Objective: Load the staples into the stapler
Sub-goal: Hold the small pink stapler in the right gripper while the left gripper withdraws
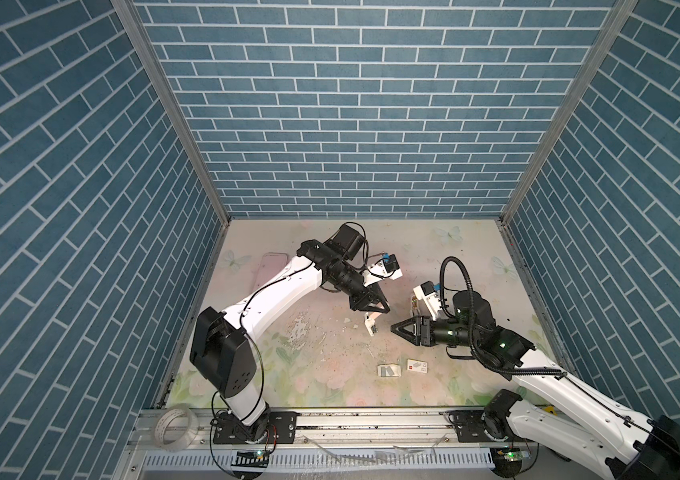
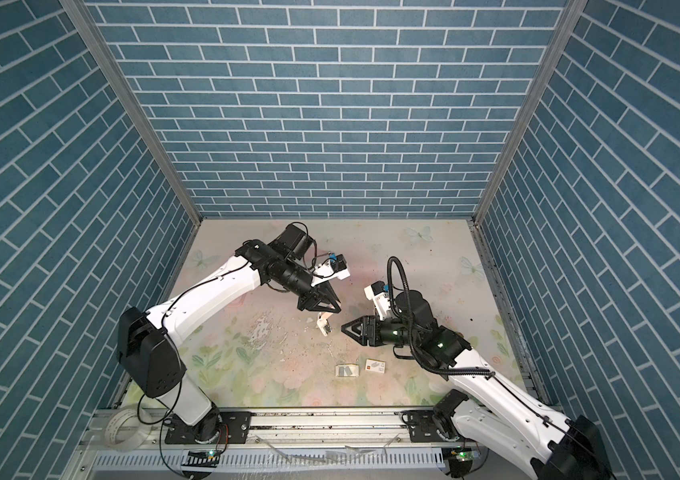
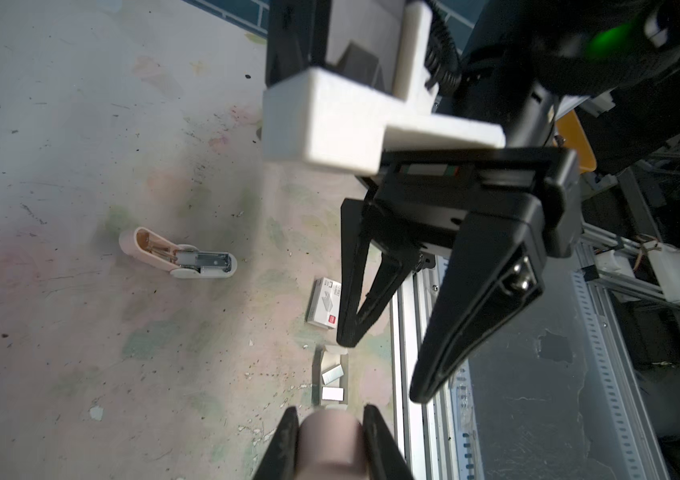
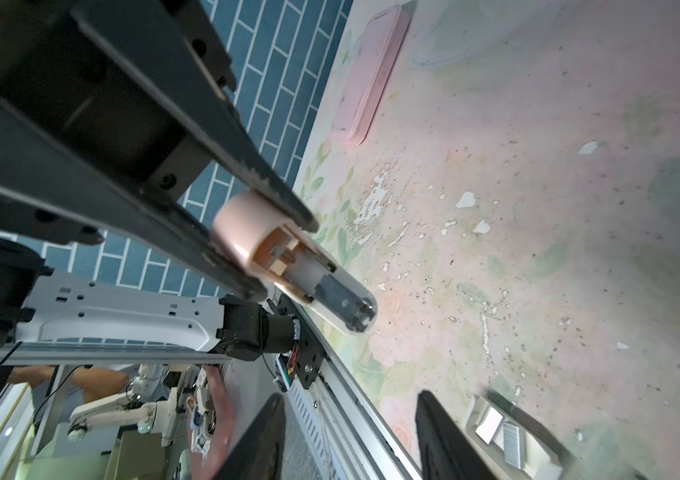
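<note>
Pink plastic stapler [image 4: 342,303], hinged open, pinched by left gripper [image 4: 282,259] over tabletop [image 1: 309,365] middle | right gripper [image 1: 393,329] spread, empty | thin grey metal staples [image 3: 332,372] in cream card tray [image 3: 316,378] near front edge, untouched | step: bring right gripper to held stapler | next: right gripper must close on the stapler, well above the table

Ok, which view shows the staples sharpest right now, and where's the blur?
Left wrist view: staples crisp in their tray, near right gripper softer. Right wrist view: staples soft at the frame's edge, partly behind its own finger. Both top views: focused, staples tiny.
</note>
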Robot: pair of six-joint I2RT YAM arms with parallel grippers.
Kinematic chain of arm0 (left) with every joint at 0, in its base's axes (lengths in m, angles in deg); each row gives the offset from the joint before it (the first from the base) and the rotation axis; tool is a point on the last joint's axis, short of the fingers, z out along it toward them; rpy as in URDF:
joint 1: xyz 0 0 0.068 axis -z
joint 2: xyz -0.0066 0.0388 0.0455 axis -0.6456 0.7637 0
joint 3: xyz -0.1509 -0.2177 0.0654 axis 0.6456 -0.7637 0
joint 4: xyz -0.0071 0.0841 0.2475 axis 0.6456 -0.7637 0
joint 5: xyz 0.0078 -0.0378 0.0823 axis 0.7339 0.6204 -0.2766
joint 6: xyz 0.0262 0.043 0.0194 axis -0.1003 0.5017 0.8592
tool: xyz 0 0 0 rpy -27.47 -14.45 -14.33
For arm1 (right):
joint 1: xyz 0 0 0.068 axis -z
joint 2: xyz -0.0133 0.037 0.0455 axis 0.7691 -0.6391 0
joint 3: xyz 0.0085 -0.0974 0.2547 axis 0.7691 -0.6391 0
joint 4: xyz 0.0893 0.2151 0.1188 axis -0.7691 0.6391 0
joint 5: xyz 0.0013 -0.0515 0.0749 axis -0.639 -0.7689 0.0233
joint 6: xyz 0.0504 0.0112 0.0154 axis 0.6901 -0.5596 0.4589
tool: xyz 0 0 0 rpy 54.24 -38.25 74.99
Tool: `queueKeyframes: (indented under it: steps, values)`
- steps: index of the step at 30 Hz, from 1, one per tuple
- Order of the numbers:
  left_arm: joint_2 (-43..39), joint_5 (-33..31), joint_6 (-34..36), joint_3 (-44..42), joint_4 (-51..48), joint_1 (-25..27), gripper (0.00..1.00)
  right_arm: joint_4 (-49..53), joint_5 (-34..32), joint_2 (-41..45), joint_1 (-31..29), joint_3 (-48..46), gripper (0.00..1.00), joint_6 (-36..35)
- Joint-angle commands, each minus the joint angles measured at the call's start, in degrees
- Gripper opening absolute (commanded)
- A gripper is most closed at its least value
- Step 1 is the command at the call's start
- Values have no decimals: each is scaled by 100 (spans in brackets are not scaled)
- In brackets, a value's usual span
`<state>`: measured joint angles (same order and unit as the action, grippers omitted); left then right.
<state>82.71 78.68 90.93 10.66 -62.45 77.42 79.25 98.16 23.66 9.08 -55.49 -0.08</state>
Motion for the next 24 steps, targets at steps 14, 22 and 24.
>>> queueKeyframes:
  steps: [14,22,24]
  values:
    - [453,1494,90,595,-777,-227,0,-1262,421,-348,-38,42,57,-78]
    - [630,1817,-51,808,-824,-232,0,-1566,424,-469,-96,96,57,-29]
    - [636,1830,-85,809,-803,-232,0,-1707,433,-515,-117,91,56,11]
